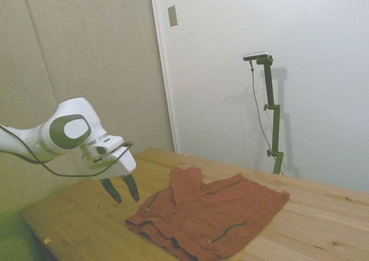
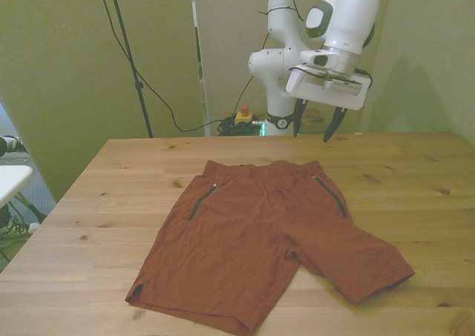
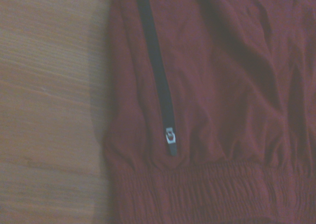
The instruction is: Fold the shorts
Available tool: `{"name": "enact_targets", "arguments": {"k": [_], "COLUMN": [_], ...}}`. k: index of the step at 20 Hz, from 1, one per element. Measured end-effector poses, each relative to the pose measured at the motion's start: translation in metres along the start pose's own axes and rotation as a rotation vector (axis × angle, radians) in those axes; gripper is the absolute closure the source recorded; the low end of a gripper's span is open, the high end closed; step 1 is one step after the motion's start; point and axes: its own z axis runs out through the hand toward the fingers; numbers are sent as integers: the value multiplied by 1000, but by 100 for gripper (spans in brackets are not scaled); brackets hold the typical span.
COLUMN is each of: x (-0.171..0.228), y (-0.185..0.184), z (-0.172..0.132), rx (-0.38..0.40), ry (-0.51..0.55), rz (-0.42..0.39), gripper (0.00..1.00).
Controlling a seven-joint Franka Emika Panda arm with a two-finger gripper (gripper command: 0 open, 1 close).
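The gripper (image 2: 317,125), fingers parted and empty, is hovering at upper right; the shorts (image 2: 263,239) are lying below it, toward the frame's lower middle.

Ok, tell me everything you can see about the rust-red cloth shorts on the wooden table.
The rust-red cloth shorts lie spread flat and unfolded on the wooden table, gathered elastic waistband toward the far edge, both legs toward the camera. Two thin dark zip lines run down the hips; the wrist view shows a small metal zip pull. The cloth looks soft and lightly rumpled. Only the table touches them.
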Motion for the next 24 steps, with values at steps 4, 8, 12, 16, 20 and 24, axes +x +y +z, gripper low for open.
{"name": "enact_targets", "arguments": {"k": [4, 8, 12, 16, 20, 24], "x": [-33, -56, -76, -78, -77, -74], "y": [-45, -68, -79, -78, -76, -76], "z": [0, 10, 22, 38, 58, 73], "rx": [-89, -167, -229, -303, -358, -400], "ry": [209, 258, 246, 253, 262, 271], "rz": [-101, -156, -151, -177, -199, -215], "gripper": [0, 0, 0, 0, 0, 0]}}
